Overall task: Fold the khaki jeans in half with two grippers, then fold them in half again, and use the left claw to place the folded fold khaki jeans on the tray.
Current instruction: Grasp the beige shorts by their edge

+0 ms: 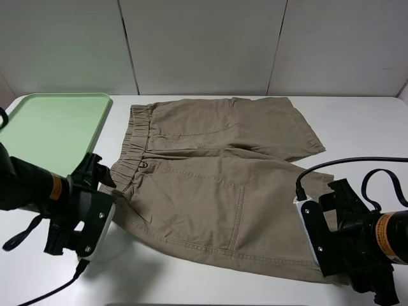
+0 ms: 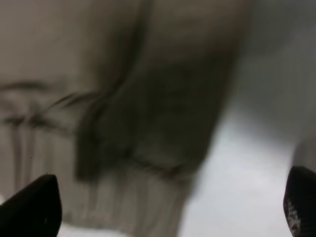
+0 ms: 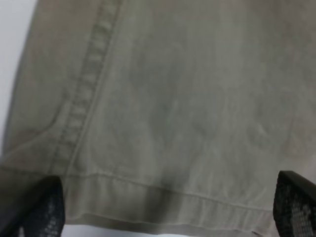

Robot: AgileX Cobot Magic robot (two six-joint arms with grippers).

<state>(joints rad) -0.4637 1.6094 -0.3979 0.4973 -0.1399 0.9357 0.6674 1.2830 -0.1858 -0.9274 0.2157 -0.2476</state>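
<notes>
The khaki jeans (image 1: 210, 172) lie spread flat on the white table, gathered waistband to the left and both legs to the right. My left gripper (image 1: 112, 189) is open at the near corner of the waistband. In the left wrist view the blurred waistband (image 2: 123, 148) fills only the left part of the space between its open fingertips (image 2: 30, 207). My right gripper (image 1: 322, 213) is open at the hem of the near leg. The right wrist view shows that stitched hem (image 3: 163, 197) lying between its two fingertips (image 3: 35, 210). The pale green tray (image 1: 54, 127) is at the far left and holds nothing.
A white wall runs behind the table. Black cables trail from both arms, one looping above the right gripper (image 1: 357, 162). Bare white table (image 1: 191, 287) shows in front of the shorts and to their far right.
</notes>
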